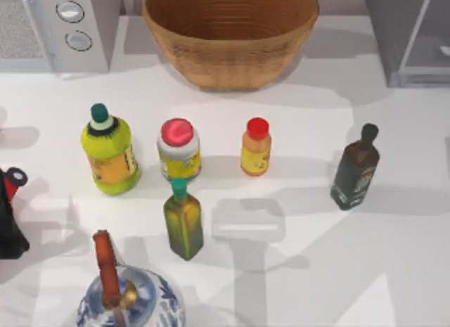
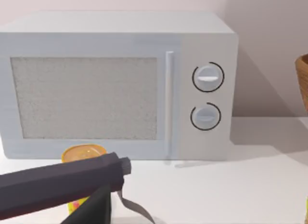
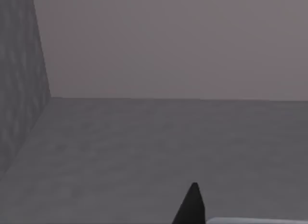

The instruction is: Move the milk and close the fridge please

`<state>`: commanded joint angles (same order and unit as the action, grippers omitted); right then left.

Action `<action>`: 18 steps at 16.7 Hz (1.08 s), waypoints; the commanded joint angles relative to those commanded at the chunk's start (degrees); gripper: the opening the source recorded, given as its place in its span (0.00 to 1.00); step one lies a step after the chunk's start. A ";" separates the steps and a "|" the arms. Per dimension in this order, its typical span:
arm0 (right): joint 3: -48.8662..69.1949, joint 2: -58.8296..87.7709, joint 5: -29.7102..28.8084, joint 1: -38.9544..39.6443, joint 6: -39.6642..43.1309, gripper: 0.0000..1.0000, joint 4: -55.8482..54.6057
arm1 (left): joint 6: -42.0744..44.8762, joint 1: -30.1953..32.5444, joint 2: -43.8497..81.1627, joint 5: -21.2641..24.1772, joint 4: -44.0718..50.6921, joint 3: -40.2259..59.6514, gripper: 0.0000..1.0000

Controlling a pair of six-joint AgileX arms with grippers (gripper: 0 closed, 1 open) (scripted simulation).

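The fridge (image 1: 411, 39) is the grey box at the table's back right corner, with its pale glassy door panel (image 1: 429, 31) facing the table; I cannot tell how far the door stands open. The milk is out of view. My left gripper (image 1: 8, 218) sits at the table's left edge, and in the left wrist view its dark body (image 2: 91, 183) points at the microwave. A dark tip of my right gripper (image 3: 191, 208) rises in the right wrist view, over a plain grey floor beside a grey wall (image 3: 17, 79).
A grey microwave (image 1: 67, 24) stands back left and a wicker basket (image 1: 230, 31) back centre. Mid-table stand a yellow-green bottle (image 1: 109, 155), a red-lidded jar (image 1: 178, 150), an orange red-capped bottle (image 1: 256, 148), an olive bottle (image 1: 183, 221) and a dark bottle (image 1: 355, 169). A blue-white teapot (image 1: 130, 299) is front left.
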<state>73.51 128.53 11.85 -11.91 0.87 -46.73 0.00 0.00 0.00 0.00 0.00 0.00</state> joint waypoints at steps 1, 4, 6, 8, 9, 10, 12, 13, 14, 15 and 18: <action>0.00 0.00 0.00 0.00 0.00 0.08 0.00 | 0.00 0.00 0.00 0.00 0.00 0.00 1.00; 0.00 0.00 0.00 0.00 0.00 0.30 0.00 | 0.00 0.00 0.00 0.00 0.00 0.00 1.00; 0.00 0.00 0.00 0.00 0.00 0.45 0.00 | 0.00 0.00 0.00 0.00 0.00 0.00 1.00; 0.00 0.00 0.00 0.00 0.00 0.60 0.00 | 0.00 0.00 0.00 0.00 0.00 0.00 1.00; 0.00 0.00 0.00 0.00 0.00 0.68 0.00 | 0.00 0.00 0.00 0.00 0.00 0.00 1.00; 0.00 0.00 0.00 0.00 0.00 0.75 0.00 | 0.00 0.00 0.00 0.00 0.00 0.00 1.00; 0.00 0.00 0.00 0.00 0.00 0.90 0.00 | 0.00 0.00 0.00 0.00 0.00 0.00 1.00; 0.00 0.00 0.00 0.00 0.00 0.98 0.00 | 0.00 0.00 0.00 0.00 0.00 0.00 1.00; 0.00 0.00 0.00 0.00 0.00 1.00 0.00 | 0.00 0.00 0.00 0.00 0.00 0.00 1.00; 0.00 0.00 0.00 0.00 0.00 1.00 0.00 | 0.00 0.00 0.00 0.00 0.00 0.00 1.00; 0.00 0.00 0.00 0.00 0.00 1.00 0.00 | 0.00 0.00 0.00 0.00 0.00 0.00 1.00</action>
<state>73.51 128.53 11.85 -11.91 0.87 -46.73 0.00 0.00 0.00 0.00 0.00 0.00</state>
